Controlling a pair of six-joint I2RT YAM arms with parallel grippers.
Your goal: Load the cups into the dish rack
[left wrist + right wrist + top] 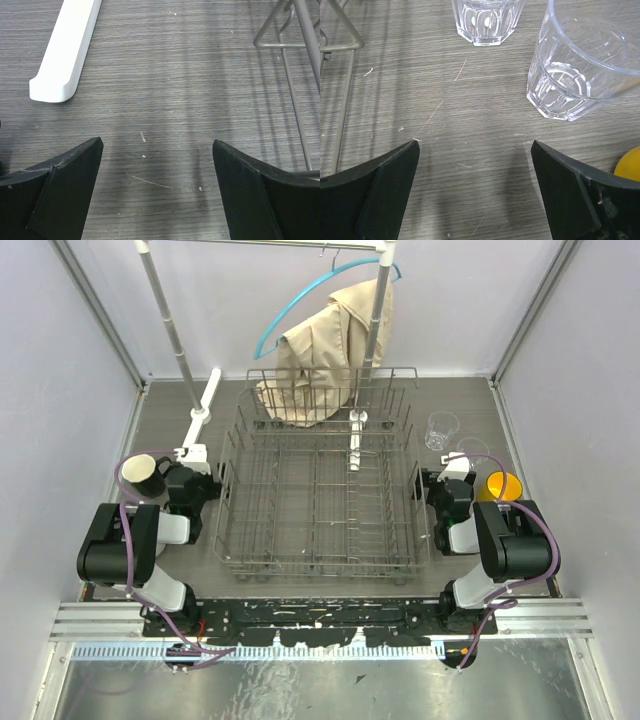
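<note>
While spread wide, left tool (157,144) and right tool (475,145) over grey table (175,75) between pale walls (60,390)

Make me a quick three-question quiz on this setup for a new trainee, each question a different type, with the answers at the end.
1. True or false: the dish rack already has a cup standing in it.
2. Multiple choice: where is the yellow mug? A, on the table on the robot's left of the rack. B, on the table on the robot's right of the rack. C, inside the rack.
3. Fill in: the left gripper and the right gripper both stand ____, with nothing between their fingers.
Key: 1 false; 2 B; 3 open.
</note>
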